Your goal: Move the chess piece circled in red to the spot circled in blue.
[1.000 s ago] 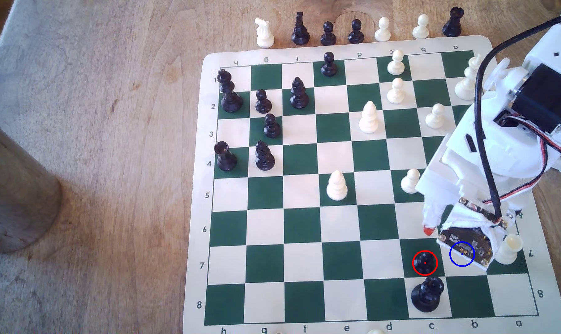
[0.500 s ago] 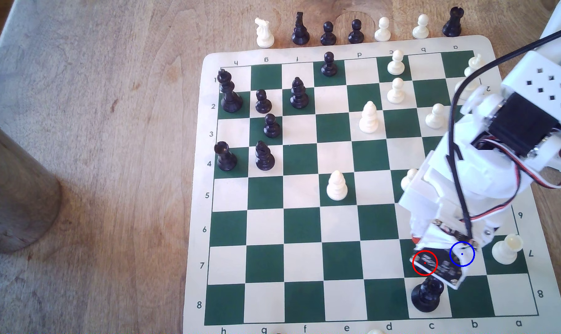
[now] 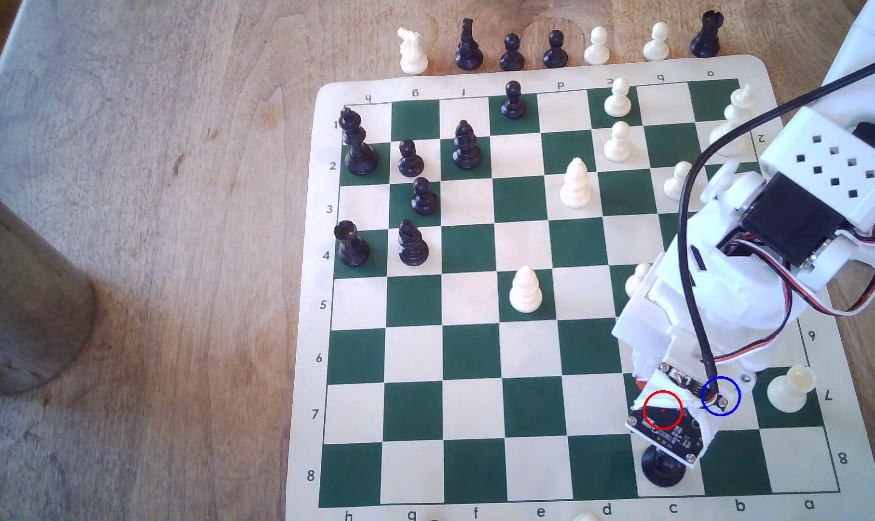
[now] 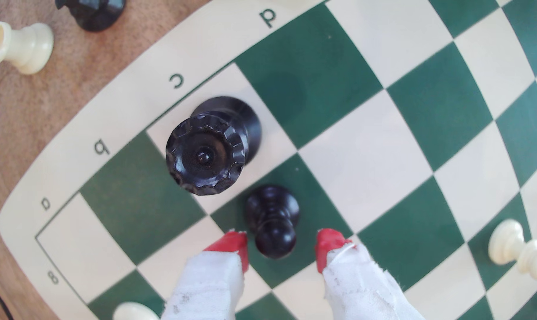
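Note:
The chess piece, a small black pawn (image 4: 272, 221), stands upright on a dark green square, which the red ring marks in the exterior view. There my wrist camera board (image 3: 668, 426) covers it. My gripper (image 4: 281, 249) is open, its red fingertips (image 4: 232, 246) on either side of the pawn's head with gaps on both sides. The spot (image 3: 738, 420) is the cream square one to the exterior view's right, and the blue ring on it lies partly under my cable and mount. In the wrist view the spot (image 4: 172, 255) lies beside one finger.
A taller black crowned piece (image 3: 663, 471) (image 4: 205, 154) stands one square from the pawn, close to my fingers. A cream rook (image 3: 789, 388) stands just beyond the spot. Cream pawns (image 3: 638, 278) stand near the arm. Spare pieces line the board's far edge. A wooden cylinder (image 3: 24, 300) stands far left.
My arm has come down to the board, shifting only slightly sideways. The wrist camera board, formerly over the blue ring, now covers the red ring and the pawn.

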Tool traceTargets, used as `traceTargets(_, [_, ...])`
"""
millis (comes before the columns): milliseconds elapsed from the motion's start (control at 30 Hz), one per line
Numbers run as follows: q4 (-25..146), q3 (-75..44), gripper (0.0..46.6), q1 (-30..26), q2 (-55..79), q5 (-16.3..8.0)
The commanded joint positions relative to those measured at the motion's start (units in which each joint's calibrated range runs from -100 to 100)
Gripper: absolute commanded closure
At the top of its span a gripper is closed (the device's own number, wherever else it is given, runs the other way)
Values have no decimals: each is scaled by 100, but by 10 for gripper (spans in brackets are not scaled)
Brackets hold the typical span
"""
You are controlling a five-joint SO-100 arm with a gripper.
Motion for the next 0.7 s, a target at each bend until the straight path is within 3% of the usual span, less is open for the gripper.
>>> traceTargets(0, [-153,-489,353,-43,-82,-20])
traceTargets(233, [-71,-580,372,-51,-74,-29])
traceTargets(300, [-47,-580,403,-58,-74,-29])
traceTargets(333, [10,-589,456,-90,-99,-10])
traceTargets(667, [199,-598,460,-19,-456,0])
